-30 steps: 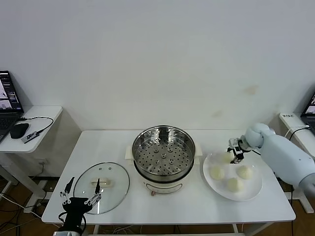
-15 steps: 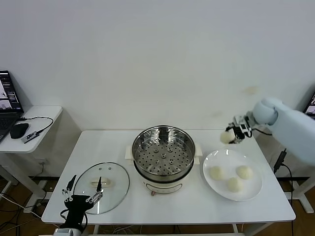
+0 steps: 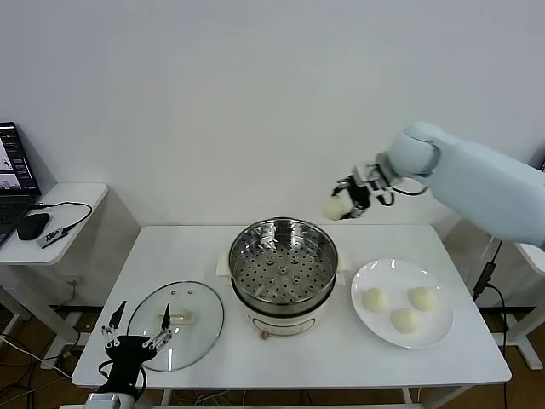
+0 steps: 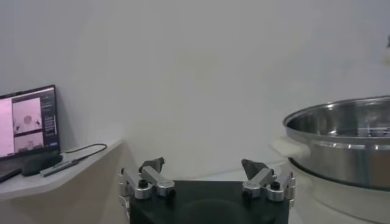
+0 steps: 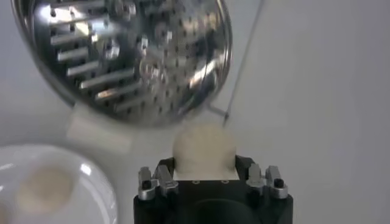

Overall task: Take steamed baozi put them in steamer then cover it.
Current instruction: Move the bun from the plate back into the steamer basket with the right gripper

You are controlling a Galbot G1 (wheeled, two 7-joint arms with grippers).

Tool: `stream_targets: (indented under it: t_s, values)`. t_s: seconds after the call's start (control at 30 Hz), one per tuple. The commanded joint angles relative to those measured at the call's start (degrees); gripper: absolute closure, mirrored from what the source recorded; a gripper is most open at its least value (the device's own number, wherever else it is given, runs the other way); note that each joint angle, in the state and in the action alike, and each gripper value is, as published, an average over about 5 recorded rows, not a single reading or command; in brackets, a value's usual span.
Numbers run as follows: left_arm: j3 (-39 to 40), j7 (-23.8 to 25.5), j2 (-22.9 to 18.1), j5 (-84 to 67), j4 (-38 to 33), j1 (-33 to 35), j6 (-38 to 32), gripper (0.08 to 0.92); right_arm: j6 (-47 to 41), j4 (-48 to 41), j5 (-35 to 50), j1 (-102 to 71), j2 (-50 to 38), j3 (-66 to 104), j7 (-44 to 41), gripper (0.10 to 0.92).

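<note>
My right gripper (image 3: 343, 201) is shut on one cream-white baozi (image 3: 334, 207) and holds it in the air above the far right rim of the steamer (image 3: 283, 266). In the right wrist view the baozi (image 5: 203, 150) sits between the jaws with the steamer's perforated tray (image 5: 128, 58) beyond it. Three more baozi (image 3: 374, 299) (image 3: 421, 297) (image 3: 404, 319) lie on the white plate (image 3: 430, 337). The glass cover (image 3: 175, 324) with its cream handle lies flat on the table, left of the steamer. My left gripper (image 3: 136, 334) is open at the table's front left edge, by the cover.
A side desk (image 3: 51, 223) with a laptop, mouse and cable stands at the far left. The steamer's steel wall (image 4: 341, 143) fills the side of the left wrist view. The white wall is close behind the table.
My right gripper lifted one baozi off the plate and carried it up and left, from over the plate to above the steamer's far right rim. The left arm has barely moved.
</note>
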Motion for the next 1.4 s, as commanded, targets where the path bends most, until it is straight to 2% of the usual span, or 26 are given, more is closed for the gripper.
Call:
stream_targets:
  t_s: [0.03, 0.43, 0.9, 1.07, 1.3, 1.4]
  values:
    - [-0.73, 0.04, -0.15, -0.39, -0.56, 0.00, 0.04, 0.177, 6.71, 0.92, 2.29, 4.53, 12.62, -9.50, 1.91, 0.406]
    - [-1.73, 0.21, -1.26, -0.19, -2.37, 1.14, 0.24, 0.177, 22.92, -9.99, -20.68, -3.85, 19.03, -9.88, 5.69, 0.406]
    - [-1.49, 0.41, -1.19, -0.02, -2.16, 0.72, 0.41, 0.177, 31.56, -17.55, -32.34, -7.34, 21.54, -7.42, 11.00, 0.398]
    - [-1.51, 0.46, -1.13, -0.03, -2.33, 0.81, 0.40, 0.177, 32.43, -19.17, -32.62, -7.85, 22.51, -6.67, 11.93, 0.386]
    - [-1.47, 0.52, -1.28, 0.02, -2.50, 0.95, 0.38, 0.177, 32.44, -18.60, -30.31, -7.78, 22.67, -7.11, 12.52, 0.226]
    - [-1.43, 0.55, -1.31, 0.09, -2.61, 1.05, 0.39, 0.177, 32.14, -17.13, -28.60, -6.52, 21.79, -7.26, 11.80, 0.206]
